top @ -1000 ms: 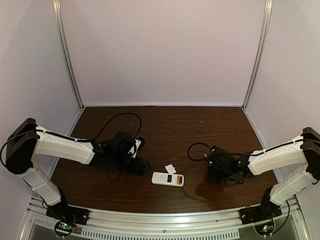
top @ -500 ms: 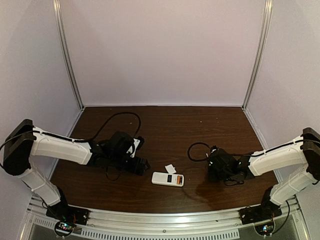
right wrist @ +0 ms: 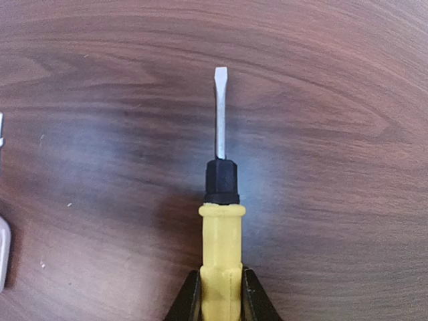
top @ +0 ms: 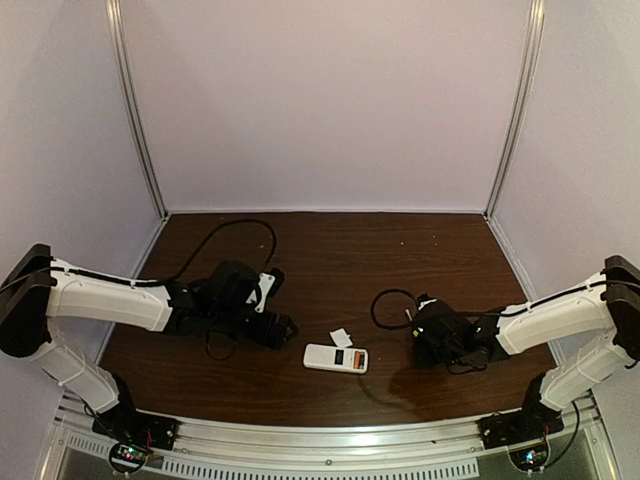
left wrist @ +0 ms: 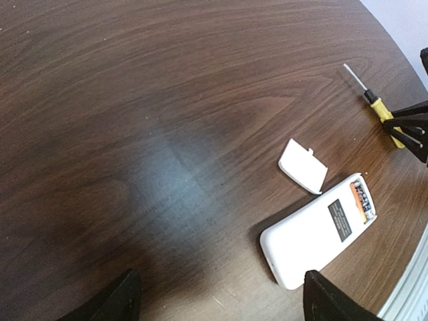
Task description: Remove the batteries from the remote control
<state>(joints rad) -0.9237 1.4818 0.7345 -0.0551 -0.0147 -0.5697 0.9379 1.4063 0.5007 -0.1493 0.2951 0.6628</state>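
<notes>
**Operator:** What carries the work?

**Manual:** You work on a dark wooden bench (top: 330,250). The left arm (top: 110,298) reaches in from your left and the right arm (top: 545,315) from your right. Both are stretched low toward the middle.

**Operator:** State of each end effector?

**Manual:** The left end effector (left wrist: 221,304) has its fingers spread wide apart with nothing between them. It sits to the left of the remote control (top: 336,357) and clear of it. The right end effector (right wrist: 221,304) is clamped on the yellow handle of the screwdriver (right wrist: 221,247). The flat blade points away from the wrist, over bare bench. You cannot tell whether the tip touches the wood.

**Operator:** Where is the remote control?

**Manual:** You find it lying flat near the front centre of the bench, between the two end effectors and touched by neither. A dark rectangle shows on its upper side. The compartment at one end is uncovered.

**Operator:** And the smaller parts?

**Manual:** The white square piece (left wrist: 302,165) lies flat just beside the remote control, on its far side. The batteries are seated side by side in the open compartment: the orange battery (left wrist: 353,200) inboard and the dark battery (left wrist: 364,199) at the outer edge.
</notes>
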